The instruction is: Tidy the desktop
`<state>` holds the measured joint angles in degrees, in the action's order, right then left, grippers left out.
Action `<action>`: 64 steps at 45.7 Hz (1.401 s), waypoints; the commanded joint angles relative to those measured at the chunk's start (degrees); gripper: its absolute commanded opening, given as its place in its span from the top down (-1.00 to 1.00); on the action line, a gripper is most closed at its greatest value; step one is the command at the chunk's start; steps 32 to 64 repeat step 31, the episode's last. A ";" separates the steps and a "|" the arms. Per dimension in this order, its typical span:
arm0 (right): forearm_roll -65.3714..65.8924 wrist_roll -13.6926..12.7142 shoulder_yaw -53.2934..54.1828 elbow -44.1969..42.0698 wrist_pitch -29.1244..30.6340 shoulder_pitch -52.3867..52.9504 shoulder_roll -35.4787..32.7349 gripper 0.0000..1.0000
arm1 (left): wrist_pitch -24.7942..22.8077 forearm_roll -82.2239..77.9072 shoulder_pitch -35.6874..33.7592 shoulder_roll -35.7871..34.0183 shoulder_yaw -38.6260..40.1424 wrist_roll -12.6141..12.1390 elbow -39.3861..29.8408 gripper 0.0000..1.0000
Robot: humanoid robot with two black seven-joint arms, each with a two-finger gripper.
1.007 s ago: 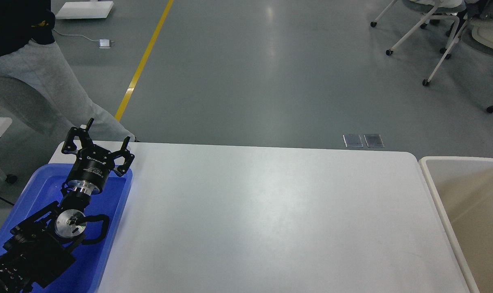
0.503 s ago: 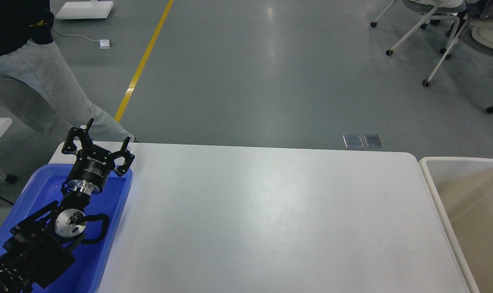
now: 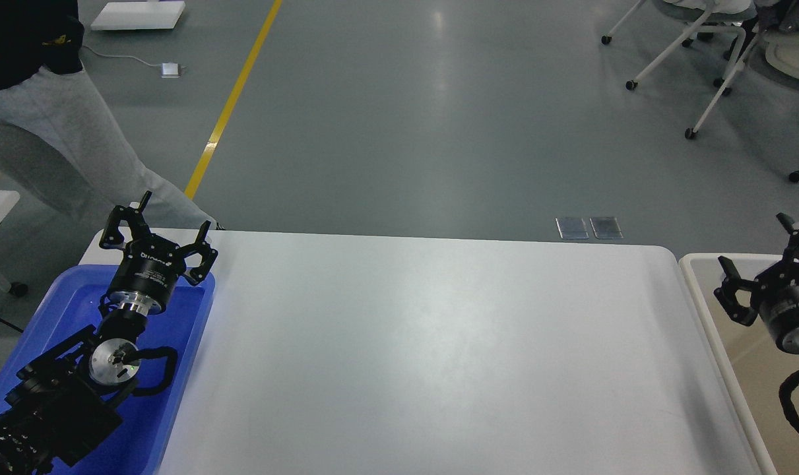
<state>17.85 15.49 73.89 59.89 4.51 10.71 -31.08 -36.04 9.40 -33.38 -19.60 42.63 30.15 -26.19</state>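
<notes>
**Right arm comes into view over the bin**

Since a second ago the right gripper (image 3: 757, 262) has risen into view at the right edge, where only the beige bin (image 3: 693, 267) showed before; the left gripper (image 3: 173, 221) has kept its place. Half a second ago only a dark sliver of the right arm showed over the bin.

Around the desktop (image 3: 439, 349): a blue plastic tray (image 3: 181, 369) lies on its left end, with the left arm stretched over it. The white-rimmed bin stands just off the right end of the desktop. Beyond the far edge of the desktop runs grey floor with a yellow line (image 3: 231, 105), two metal floor plates (image 3: 588, 227), wheeled chair legs (image 3: 663, 53) at upper right, and a person in grey trousers (image 3: 63, 145) standing past the far left corner. Nothing lies on the white surface between the two arms (only soft glare from overhead light).

The left gripper hovers above the tray's far corner, over the left end of the desktop, its two fingers spread wide and holding nothing. The right gripper hangs over the bin, just off the right end of the desktop, its fingers also spread wide and empty. The desktop fills the middle of the view between the two grippers; neither set of fingers touches it, and the left one is above its far left corner, the right one off its right end.
</notes>
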 commanded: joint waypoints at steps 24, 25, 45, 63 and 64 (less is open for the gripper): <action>7.11 2.09 2.93 1.19 -0.64 3.00 9.98 -1.00 | 0.00 0.00 -0.01 0.08 0.00 0.08 0.00 -1.00; 7.11 2.09 2.84 1.02 -0.64 3.09 10.07 -1.00 | 0.00 0.00 -0.01 0.00 0.00 0.00 0.00 -1.00; 7.20 2.09 2.40 0.05 -0.64 4.67 11.12 -1.00 | 0.00 0.00 -0.01 0.00 0.00 0.00 0.00 -1.00; 7.20 2.09 2.40 0.05 -0.64 4.67 11.12 -1.00 | 0.00 0.00 -0.01 0.00 0.00 0.00 0.00 -1.00; 7.20 2.09 2.40 0.05 -0.64 4.67 11.12 -1.00 | 0.00 0.00 -0.01 0.00 0.00 0.00 0.00 -1.00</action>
